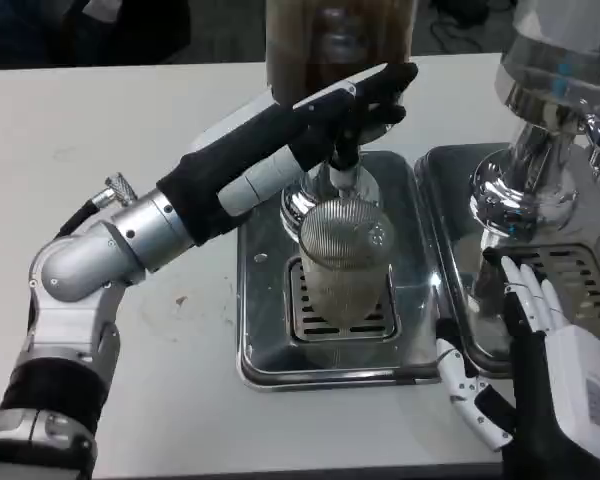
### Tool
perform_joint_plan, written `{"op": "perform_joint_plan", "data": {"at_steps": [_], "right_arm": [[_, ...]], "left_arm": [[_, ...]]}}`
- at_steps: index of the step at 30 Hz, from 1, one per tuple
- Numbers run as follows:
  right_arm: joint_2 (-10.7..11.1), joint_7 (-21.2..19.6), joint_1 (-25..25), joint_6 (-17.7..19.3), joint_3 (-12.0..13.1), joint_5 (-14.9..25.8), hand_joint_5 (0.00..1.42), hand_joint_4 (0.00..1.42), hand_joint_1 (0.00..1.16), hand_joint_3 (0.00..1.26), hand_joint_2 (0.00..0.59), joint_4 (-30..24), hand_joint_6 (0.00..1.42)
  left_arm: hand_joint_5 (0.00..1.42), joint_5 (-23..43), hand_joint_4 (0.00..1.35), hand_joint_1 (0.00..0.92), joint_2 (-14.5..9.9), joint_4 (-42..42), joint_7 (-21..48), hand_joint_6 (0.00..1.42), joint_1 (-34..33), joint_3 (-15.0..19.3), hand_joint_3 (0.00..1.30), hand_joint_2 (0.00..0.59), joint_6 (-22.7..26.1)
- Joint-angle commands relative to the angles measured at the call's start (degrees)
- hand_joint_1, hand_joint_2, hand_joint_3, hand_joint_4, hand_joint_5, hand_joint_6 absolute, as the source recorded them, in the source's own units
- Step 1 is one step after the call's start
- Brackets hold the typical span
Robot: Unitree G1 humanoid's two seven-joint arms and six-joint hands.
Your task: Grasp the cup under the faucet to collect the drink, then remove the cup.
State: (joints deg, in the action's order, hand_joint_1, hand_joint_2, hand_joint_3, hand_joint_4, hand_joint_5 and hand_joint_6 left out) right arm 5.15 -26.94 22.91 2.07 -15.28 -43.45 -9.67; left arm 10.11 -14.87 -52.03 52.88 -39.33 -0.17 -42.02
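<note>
Now I see the cup [345, 258] standing on the tray [260, 330] grate under the faucet [342, 165], with bare table [130, 120] to its left. My left hand [365, 100] reaches over the faucet, touching its top; its grip I cannot tell. My right hand [540, 340] hovers right of the cup, fingers spread, holding nothing. A second dispenser [540, 130] crowds the far right, cut off by the edge.

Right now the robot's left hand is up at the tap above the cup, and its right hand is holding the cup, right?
Not quite. In the head view the right hand holds nothing; it hangs open beside the drip tray, apart from the cup. The left hand is indeed at the tap.
</note>
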Motion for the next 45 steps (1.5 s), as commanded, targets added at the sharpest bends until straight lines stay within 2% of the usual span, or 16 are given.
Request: {"op": "perform_joint_plan", "data": {"at_steps": [1, 25, 37, 41, 45], "right_arm": [[0.2, 0.1, 0.4, 0.1, 0.0, 0.3, 0.04, 0.07, 0.36, 0.12, 0.443, -0.4, 0.11], [0.5, 0.8, 1.5, 0.8, 0.8, 1.8, 0.04, 0.07, 0.36, 0.12, 0.444, -2.2, 0.11], [0.6, 0.3, 1.8, 1.9, 0.9, 2.8, 0.04, 0.07, 0.36, 0.12, 0.438, -2.3, 0.11], [0.4, 0.3, 1.8, 4.0, 1.5, 5.1, 0.05, 0.07, 0.33, 0.12, 0.420, -1.7, 0.12], [0.2, 0.9, 1.5, 8.7, 2.9, 11.3, 0.07, 0.08, 0.34, 0.12, 0.350, 0.5, 0.16]], "left_arm": [[0.09, -3.8, 0.00, 0.000, -0.9, -1.9, 0.4, 0.04, -0.3, -2.5, 0.08, 0.061, -0.5], [0.09, -10.1, 0.00, 0.000, -2.4, -5.2, -3.6, 0.04, 0.2, -9.8, 0.08, 0.059, -8.4], [0.09, -16.1, 0.00, 0.000, -4.6, -5.3, -10.6, 0.05, 0.0, -14.5, 0.07, 0.061, -14.3], [0.09, -16.8, 0.00, 0.000, -5.0, -5.0, -11.9, 0.05, 0.0, -15.3, 0.07, 0.061, -15.1], [0.09, -17.2, 0.00, 0.000, -5.4, -5.0, -13.2, 0.05, 0.0, -16.3, 0.07, 0.060, -15.5]]}}
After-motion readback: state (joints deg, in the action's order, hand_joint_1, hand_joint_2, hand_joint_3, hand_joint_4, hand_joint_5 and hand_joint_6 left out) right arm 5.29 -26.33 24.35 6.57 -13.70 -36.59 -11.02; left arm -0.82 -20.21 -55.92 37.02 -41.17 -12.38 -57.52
